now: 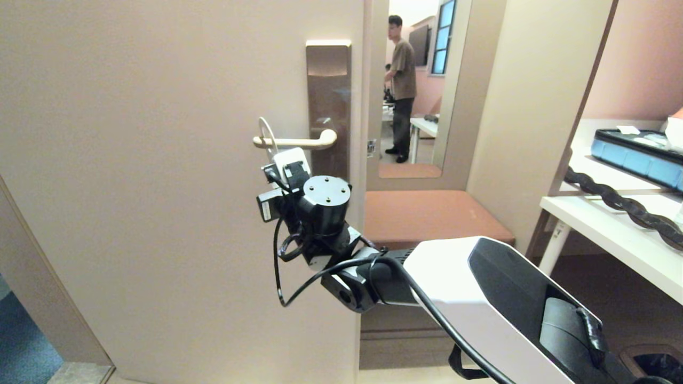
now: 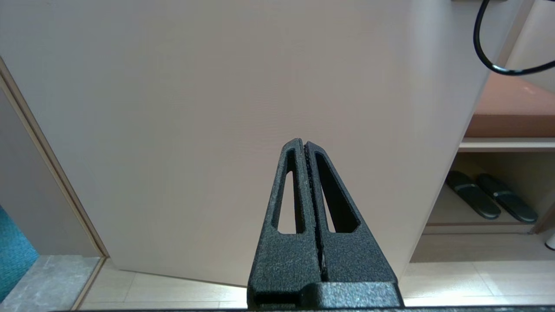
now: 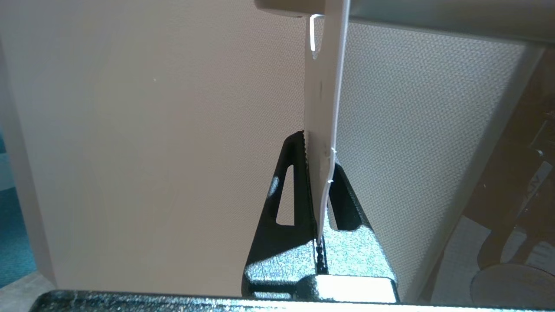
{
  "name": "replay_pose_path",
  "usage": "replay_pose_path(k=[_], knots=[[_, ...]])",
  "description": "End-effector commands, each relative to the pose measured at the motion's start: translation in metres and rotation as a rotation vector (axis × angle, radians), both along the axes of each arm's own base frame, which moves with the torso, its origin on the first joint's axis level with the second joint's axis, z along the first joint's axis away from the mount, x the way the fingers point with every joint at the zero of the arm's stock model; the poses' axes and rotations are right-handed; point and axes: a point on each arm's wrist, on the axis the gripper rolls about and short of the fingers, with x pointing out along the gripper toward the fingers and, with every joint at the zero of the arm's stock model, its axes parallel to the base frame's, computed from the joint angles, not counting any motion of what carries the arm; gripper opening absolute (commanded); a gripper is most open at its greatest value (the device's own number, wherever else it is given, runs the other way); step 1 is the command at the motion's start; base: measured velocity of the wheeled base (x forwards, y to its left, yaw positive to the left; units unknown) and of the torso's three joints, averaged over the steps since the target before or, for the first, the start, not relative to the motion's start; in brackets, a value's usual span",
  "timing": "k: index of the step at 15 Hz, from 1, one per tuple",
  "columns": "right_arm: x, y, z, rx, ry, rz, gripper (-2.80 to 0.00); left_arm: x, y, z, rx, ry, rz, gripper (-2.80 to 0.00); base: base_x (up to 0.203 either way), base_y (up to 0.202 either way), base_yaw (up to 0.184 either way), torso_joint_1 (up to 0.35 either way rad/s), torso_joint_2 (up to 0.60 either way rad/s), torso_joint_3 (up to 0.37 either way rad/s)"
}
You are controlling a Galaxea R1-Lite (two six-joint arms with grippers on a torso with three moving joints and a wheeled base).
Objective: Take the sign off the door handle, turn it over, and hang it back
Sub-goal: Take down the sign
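Sign [image 1: 268, 140] in our grip, loop over the door handle [image 1: 295, 142]: our right gripper [image 3: 320, 173] is clamped on the lower end of the white card, both fingers pressed flat against its faces, while the top arc of the card's oval hole stands above the beige lever near its free, curved tip. We cannot tell from these views whether the card is coming off the handle or being hung back, nor which face fronts the room.

Doing this step well, we judge, means working along the lever rather than across it: the loop clears only at the free end, away from the brown lock plate [image 1: 328, 85], so a pull straight down or outward from the door [image 1: 160, 160] would bend the thin card. We would keep the grip low and firm, and keep the card's plane square to the bar so the hole does not snag.

The card's long axis runs close to vertical, tipped slightly, with the looped end up and the gripped end down; it meets us nearly edge-on.

Our left gripper [image 2: 306, 149] hangs low before the door, fingers pressed together on nothing.

A person [image 1: 401, 88] is reflected in the tall mirror beside the door.
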Motion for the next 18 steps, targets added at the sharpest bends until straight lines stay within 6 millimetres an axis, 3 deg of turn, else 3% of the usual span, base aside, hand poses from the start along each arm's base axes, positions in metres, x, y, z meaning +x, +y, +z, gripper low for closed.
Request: replay_pose_path(k=[1,18], knots=[[-0.0004,0.0011,-0.0022,0.0,-0.002,0.003,-2.8,0.0001,0.0,0.0,-0.001,0.002,0.0,-2.8,0.0,0.0,0.0,0.0,0.0,0.0],[-0.0006,0.0019,0.0001,-0.027,-0.036,0.1,-2.8,0.0001,0.0,-0.0001,-0.001,0.002,0.0,-2.8,0.0,0.0,0.0,0.0,0.0,0.0]])
